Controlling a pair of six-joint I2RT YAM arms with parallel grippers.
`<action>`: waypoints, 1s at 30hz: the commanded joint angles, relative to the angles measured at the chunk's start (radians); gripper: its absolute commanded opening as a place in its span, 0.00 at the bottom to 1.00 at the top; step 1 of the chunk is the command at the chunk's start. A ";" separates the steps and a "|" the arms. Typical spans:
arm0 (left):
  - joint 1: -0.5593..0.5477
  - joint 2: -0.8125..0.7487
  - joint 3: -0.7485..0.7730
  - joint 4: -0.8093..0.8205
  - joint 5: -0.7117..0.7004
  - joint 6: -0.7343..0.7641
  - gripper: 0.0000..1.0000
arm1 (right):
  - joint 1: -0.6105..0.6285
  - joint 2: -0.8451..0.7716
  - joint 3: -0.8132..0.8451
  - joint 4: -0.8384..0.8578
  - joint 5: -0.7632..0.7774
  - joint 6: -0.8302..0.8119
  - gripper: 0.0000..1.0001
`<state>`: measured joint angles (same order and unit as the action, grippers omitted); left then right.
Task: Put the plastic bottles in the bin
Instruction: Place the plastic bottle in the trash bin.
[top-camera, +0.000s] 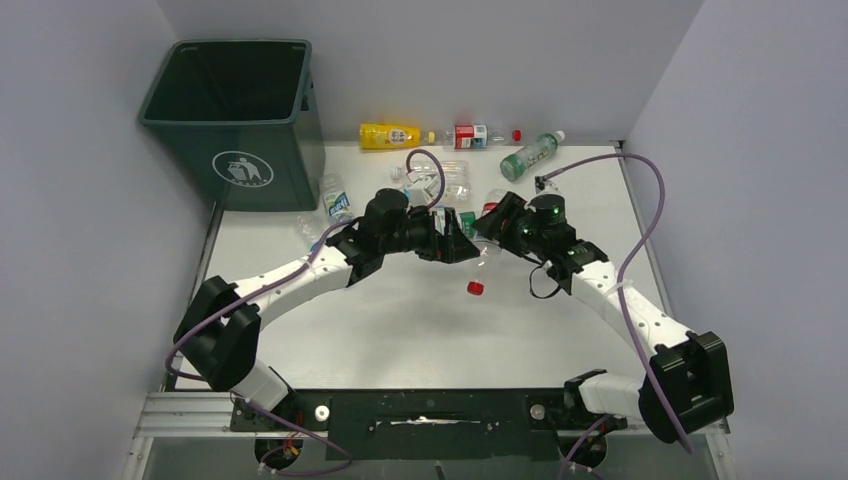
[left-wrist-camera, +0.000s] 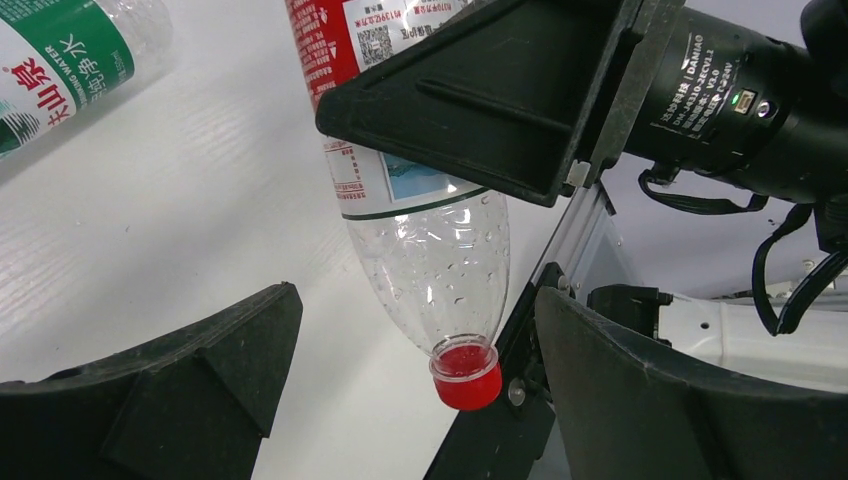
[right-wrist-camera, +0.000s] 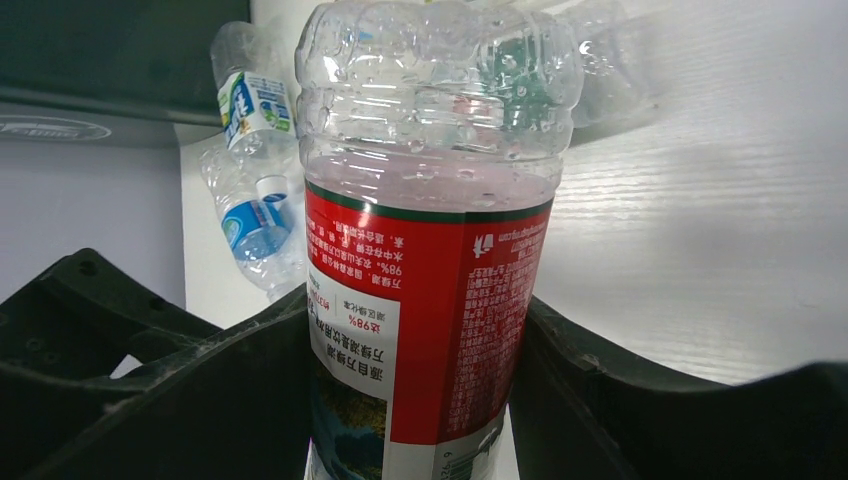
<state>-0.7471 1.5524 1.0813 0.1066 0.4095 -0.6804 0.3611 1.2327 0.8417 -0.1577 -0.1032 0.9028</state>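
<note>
**Inspector:** Condition of the right claw (right-wrist-camera: 415, 345)?

**Assistant:** Clamped on a clear bottle with a red label (right-wrist-camera: 420, 300), one finger pressed to each side of the label. The bottle is off the worktop (top-camera: 400, 330), above its middle, and tilted with its red cap (left-wrist-camera: 465, 373) at the low end.

**Inspector:** And the left claw (left-wrist-camera: 412, 310)?

**Assistant:** Jaws wide apart, gripping nothing. In its wrist view the bottle's neck and cap hang between its two fingers. The cap is close to one finger, but I cannot tell if they touch.

**Inspector:** Location of the bin (top-camera: 240, 160)?

**Assistant:** Far left corner of the worktop, upright and well apart from the held bottle.

**Inspector:** Other bottles?

**Assistant:** All lying down:
- A yellow bottle (top-camera: 390, 135), a second red-labelled bottle (top-camera: 470, 136) and a green-labelled bottle (top-camera: 530, 155) lie along the far edge.
- A blue-labelled bottle (top-camera: 336, 200) lies just beside the bin's front corner.
- More clear bottles lie behind the two claws, partly hidden.
</note>
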 joint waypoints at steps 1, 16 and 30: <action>-0.010 -0.001 -0.012 0.075 0.020 0.004 0.88 | 0.025 0.004 0.057 0.110 -0.042 0.009 0.58; -0.022 -0.003 -0.025 0.107 0.019 0.013 0.88 | 0.080 0.066 0.095 0.190 -0.184 -0.009 0.57; -0.029 -0.003 0.013 0.036 -0.020 0.056 0.64 | 0.099 0.096 0.094 0.202 -0.205 -0.008 0.67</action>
<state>-0.7670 1.5539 1.0420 0.1226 0.4030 -0.6632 0.4477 1.3231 0.8932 -0.0200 -0.2798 0.8974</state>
